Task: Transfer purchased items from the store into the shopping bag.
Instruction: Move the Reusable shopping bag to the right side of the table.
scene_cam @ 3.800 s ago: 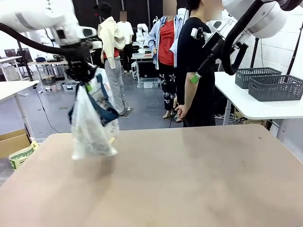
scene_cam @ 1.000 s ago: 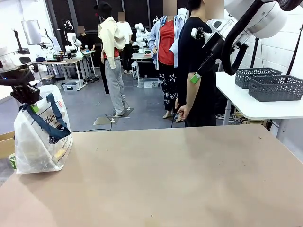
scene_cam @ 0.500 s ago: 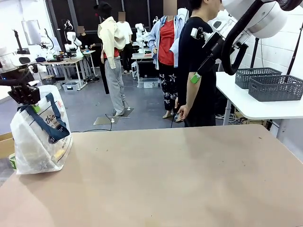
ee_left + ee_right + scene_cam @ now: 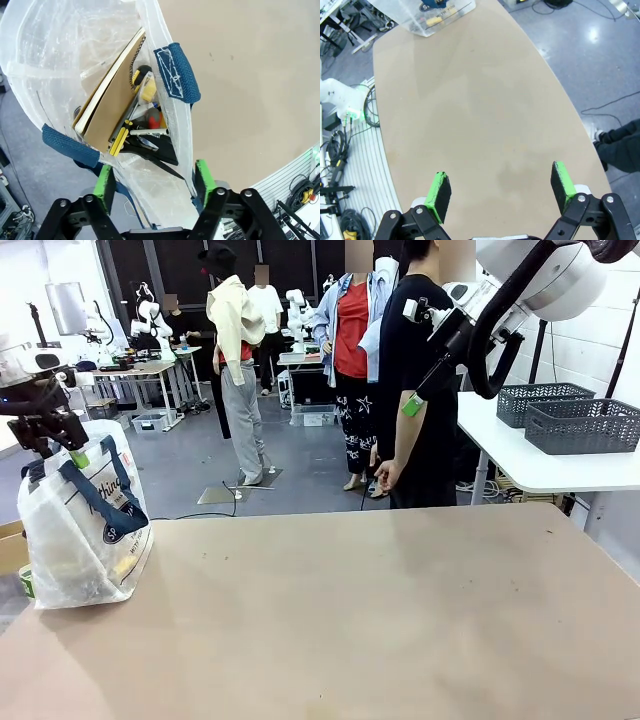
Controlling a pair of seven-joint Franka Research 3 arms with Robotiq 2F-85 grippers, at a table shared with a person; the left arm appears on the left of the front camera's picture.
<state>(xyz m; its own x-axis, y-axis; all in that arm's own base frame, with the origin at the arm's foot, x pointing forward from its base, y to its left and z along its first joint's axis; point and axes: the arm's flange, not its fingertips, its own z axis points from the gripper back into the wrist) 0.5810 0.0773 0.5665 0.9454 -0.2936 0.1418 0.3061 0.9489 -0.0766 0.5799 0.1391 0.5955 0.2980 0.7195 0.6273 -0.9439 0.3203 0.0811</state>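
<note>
Both our grippers stand wide, holding nothing: left gripper (image 4: 152, 182) above the translucent white plastic shopping bag (image 4: 82, 528) at the tan table's (image 4: 380, 620) left edge, right gripper (image 4: 500, 190) raised.

The tan surface (image 4: 380, 610) lies bare across its middle and right. Beyond its far edge a person in a black top (image 4: 412, 380) stands side-on, one arm hanging down. Just left of them stands a mannequin in a red top and light blue jacket (image 4: 350, 340). At the far right, a white table (image 4: 520, 455) carries 2 dark grey lattice baskets (image 4: 580, 423), one behind the other. At the far left, on the grey floor (image 4: 290, 485), stands a workbench with equipment (image 4: 135, 370). Low at the left edge sits a cardboard box (image 4: 12, 545).
</note>
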